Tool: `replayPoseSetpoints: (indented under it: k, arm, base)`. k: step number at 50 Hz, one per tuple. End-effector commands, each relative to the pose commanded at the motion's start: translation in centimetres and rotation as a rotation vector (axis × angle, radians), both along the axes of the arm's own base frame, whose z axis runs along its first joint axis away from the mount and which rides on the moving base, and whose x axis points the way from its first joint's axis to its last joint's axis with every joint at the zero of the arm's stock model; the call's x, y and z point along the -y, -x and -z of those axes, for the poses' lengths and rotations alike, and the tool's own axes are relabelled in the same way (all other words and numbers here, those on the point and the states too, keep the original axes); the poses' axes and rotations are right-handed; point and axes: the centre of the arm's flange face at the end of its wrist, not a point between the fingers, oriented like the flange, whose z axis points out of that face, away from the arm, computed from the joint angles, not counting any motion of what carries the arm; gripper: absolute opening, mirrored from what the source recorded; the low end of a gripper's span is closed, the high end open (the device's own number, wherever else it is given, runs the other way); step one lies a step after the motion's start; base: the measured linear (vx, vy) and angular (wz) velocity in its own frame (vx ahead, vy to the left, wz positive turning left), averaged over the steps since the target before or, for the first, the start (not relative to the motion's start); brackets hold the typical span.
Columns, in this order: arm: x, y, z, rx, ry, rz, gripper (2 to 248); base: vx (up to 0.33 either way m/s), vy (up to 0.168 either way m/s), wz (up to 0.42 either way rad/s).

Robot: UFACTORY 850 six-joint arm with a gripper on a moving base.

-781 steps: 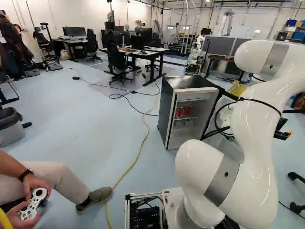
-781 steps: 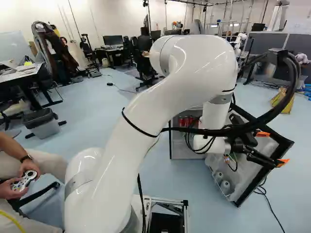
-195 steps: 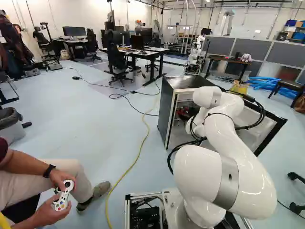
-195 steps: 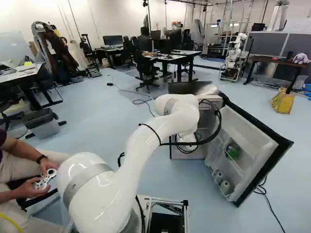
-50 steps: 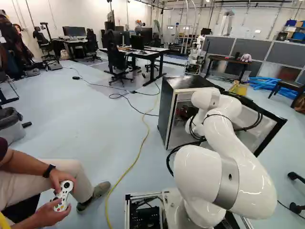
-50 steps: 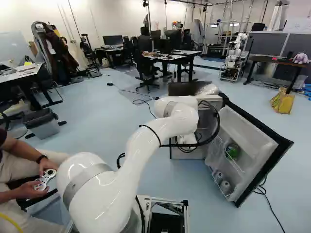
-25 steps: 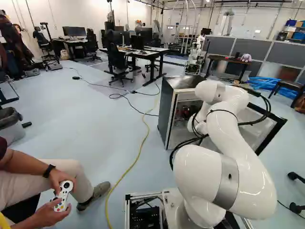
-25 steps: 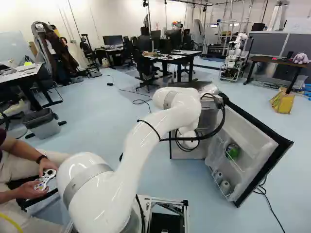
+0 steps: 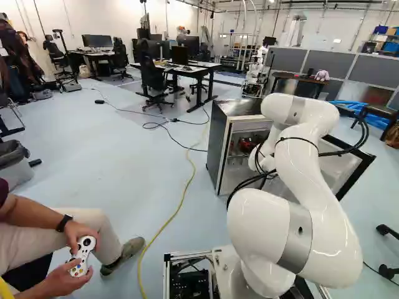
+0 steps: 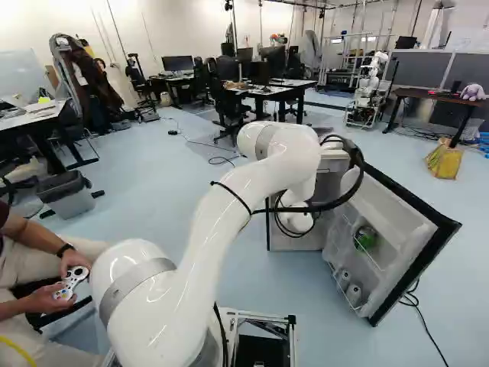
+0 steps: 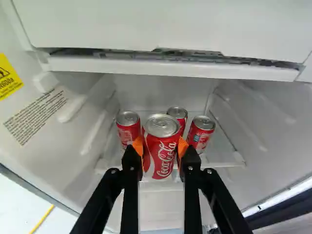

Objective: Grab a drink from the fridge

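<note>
Removal stage, it seems — the gripper (image 11: pixel 160 145) grasps the front can (image 11: pixel 161 158); next, ease it level from the fridge (image 9: pixel 217 140).

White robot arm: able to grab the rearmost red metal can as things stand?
Probably not: its black fingers are closed on the front red metal can, which stands before the rearmost can and partly hides it.

The fridge (image 9: pixel 216 146) is open on its near side, with cans (image 11: pixel 127 131) close left and right, its door (image 10: pixel 405 248) blocking farther right.
</note>
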Motion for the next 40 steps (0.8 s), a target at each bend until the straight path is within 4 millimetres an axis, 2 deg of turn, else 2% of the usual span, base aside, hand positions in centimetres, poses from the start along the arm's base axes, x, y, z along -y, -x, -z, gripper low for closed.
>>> replayPoseSetpoints:
  k: [40]
  arm:
    - [-0.7, 7.5, -7.1, -0.044, -0.032, 0.063, 88]
  base:
    - [0.000, 0.000, 0.000]
